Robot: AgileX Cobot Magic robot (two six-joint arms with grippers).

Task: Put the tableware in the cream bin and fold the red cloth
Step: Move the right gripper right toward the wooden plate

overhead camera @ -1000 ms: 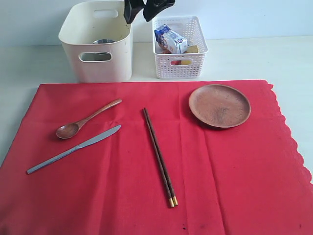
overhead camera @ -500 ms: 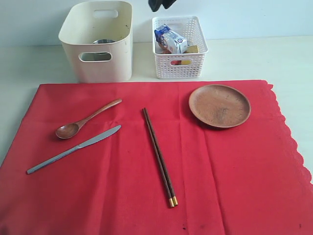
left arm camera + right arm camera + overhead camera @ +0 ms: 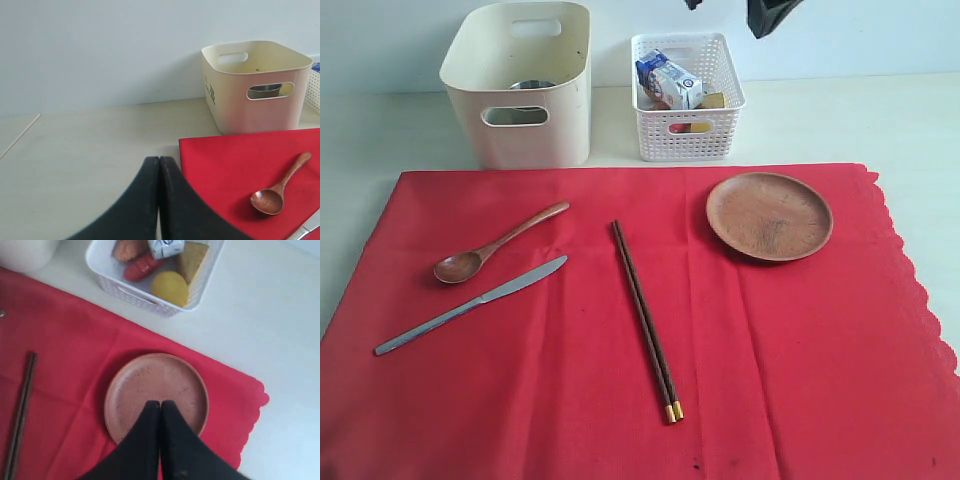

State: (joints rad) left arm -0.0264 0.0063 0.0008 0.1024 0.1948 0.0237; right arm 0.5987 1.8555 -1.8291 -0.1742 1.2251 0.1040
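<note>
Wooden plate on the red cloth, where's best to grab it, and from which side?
The plate lies flat and shallow on the cloth, so probably pinch its raised rim from above, on the right arm's side, where nothing crowds it.

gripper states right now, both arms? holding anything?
Left gripper: closed, holding nothing.
Right gripper: closed, holding nothing, above the wooden plate.

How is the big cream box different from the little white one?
The cream bin is taller, with smooth walls; the white basket is lower, with lattice walls. The bin holds a steel cup; the basket holds a carton and food. Both stand open-topped just behind the red cloth.
</note>
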